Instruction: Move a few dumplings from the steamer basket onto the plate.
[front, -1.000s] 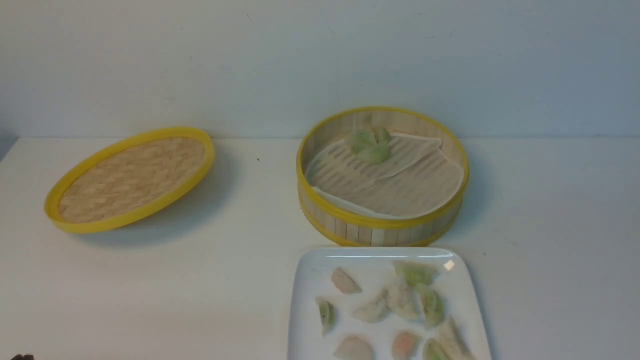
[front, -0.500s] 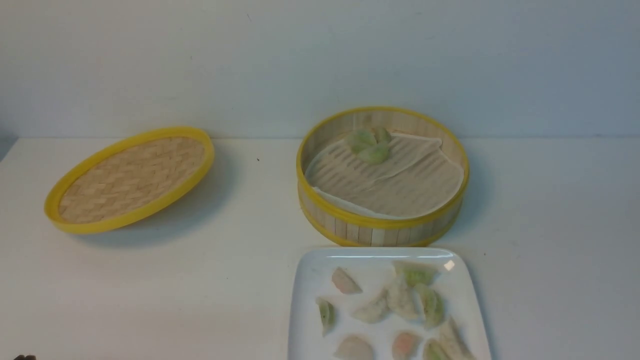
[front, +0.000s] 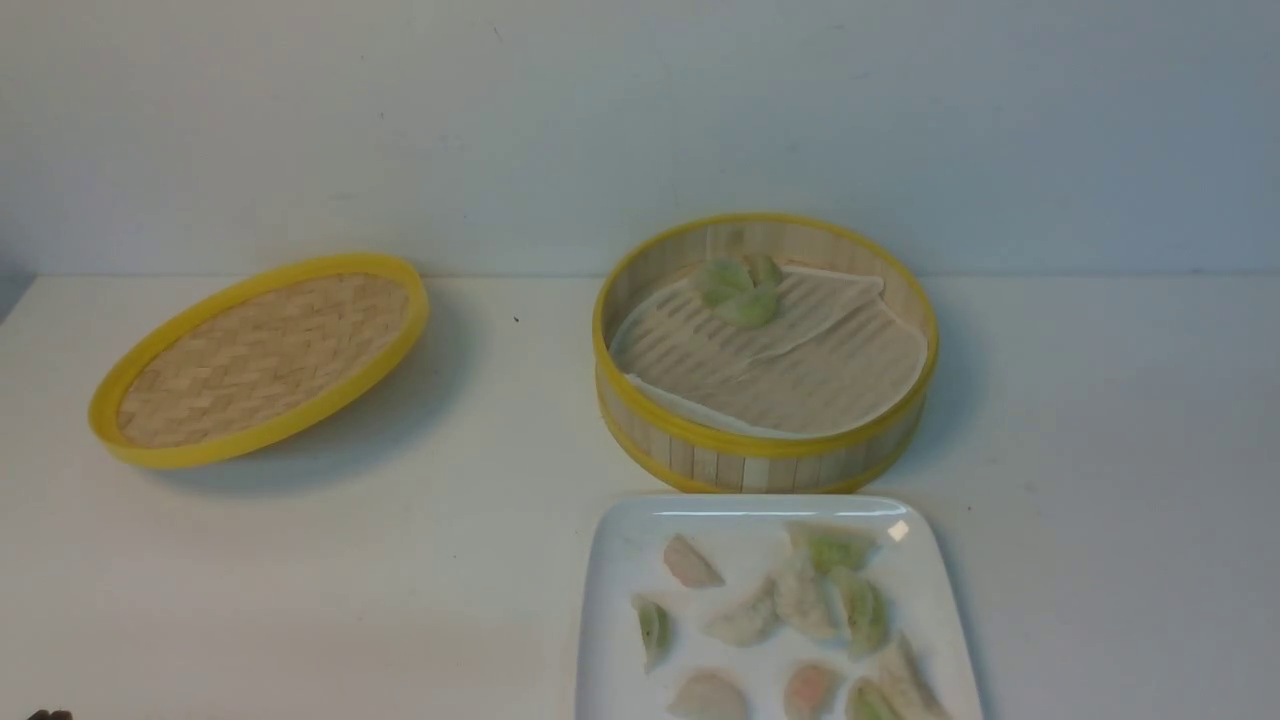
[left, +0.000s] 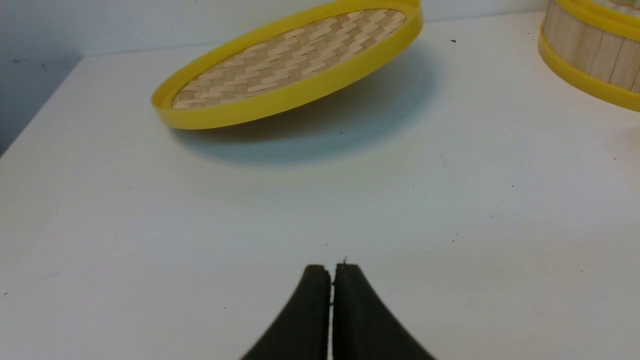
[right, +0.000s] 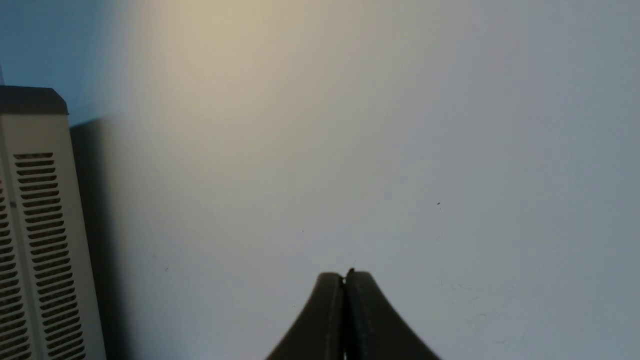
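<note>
1. Left gripper (left: 332, 272): fingers clenched together, nothing between them. Hangs over bare white tabletop (left: 250, 215), well apart from basket and plate. No transfer in hand.
2. Flat woven bamboo lid with yellow rim (front: 265, 360): off the basket, lying tilted on the tabletop. Uncovering is done.
3. Glossy white square plate with rounded corners (front: 597, 600): just on the robot's side of the basket, lower edge cut off by the front view. Holds a mixed spread: a slim green crescent dumpling (front: 652, 632), pink-tinted dumplings (front: 691, 563), whitish pleated dumplings (front: 803, 600) and more green ones toward its right side. Exact total can't be told, since some run out of frame.
4. Round bamboo steamer basket with slatted wall and yellow rims (front: 765, 445): upright, behind the plate. A small cluster of pale green translucent dumplings (front: 745, 305) sits on the white ridged liner (front: 800, 375), toward the far left part. They touch or overlap; looks like three, edges blurred. Rest of the visible liner is bare.
5. Right gripper (right: 345, 280): fingers pressed shut, holding nothing, in front of a pale wall (right: 250, 175). Not at the food.
6. Progress, judged: "a few" is probably met, task likely complete or nearly so. If the basket must be emptied, only the green cluster is left. Which dumplings came from the basket can't be told.
</note>
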